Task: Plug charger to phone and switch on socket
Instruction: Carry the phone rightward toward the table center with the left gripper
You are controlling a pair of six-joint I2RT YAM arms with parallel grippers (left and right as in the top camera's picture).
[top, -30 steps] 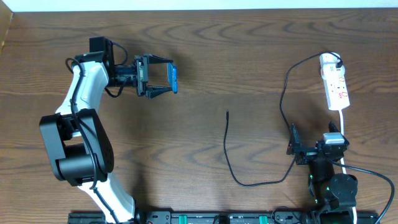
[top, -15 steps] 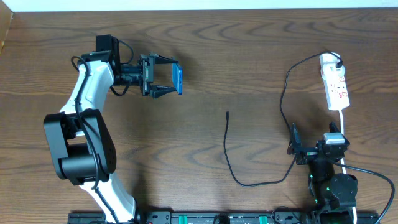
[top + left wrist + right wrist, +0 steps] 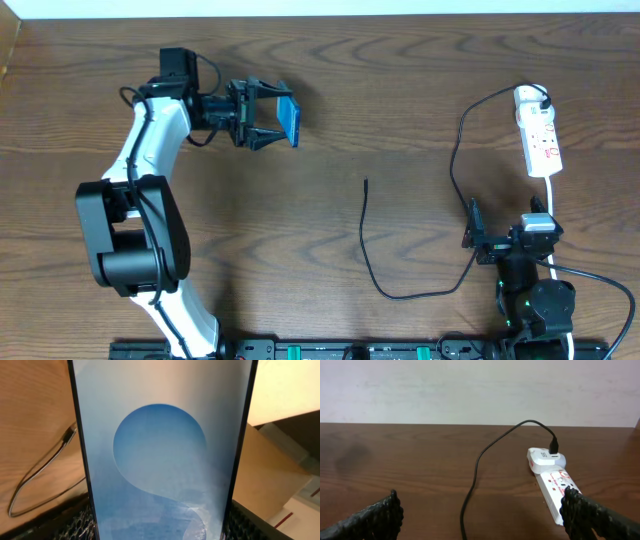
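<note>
Step in hand: phone [image 3: 289, 120] carried by L arm; mating with charger [image 3: 364, 232] not yet done, switch untouched (judgement).
Left gripper [image 3: 276, 117]: clamped on phone across its long edges, jaws narrowed to phone width. Wrist view: screen fills frame, finger pads [image 3: 80, 522] at both lower corners.
Phone posn: approx 10 o'clock over table [image 3: 400, 60], turned on edge, screen toward wrist cam. Looks lifted off the wood; held well above it.
Right gripper [image 3: 468, 232]: jaws spread wide, nothing between them, touching nothing. Posn approx 4 o'clock.
Charger: slack on table. Connector tip [image 3: 366, 181] near centre, pointing 12 o'clock, well apart from phone. Cable loops toward 6 o'clock, then climbs to 2.
Plug [image 3: 553, 450]: at far end of socket [image 3: 538, 135], appears seated.
Socket posn: approx 2 o'clock, lying flat. Switch state too small to tell.
Next move (judgement): bring phone's port end to centre; R arm to grip cable just behind tip. Calls for close port/tip alignment.
Note: port not visible in any view.
</note>
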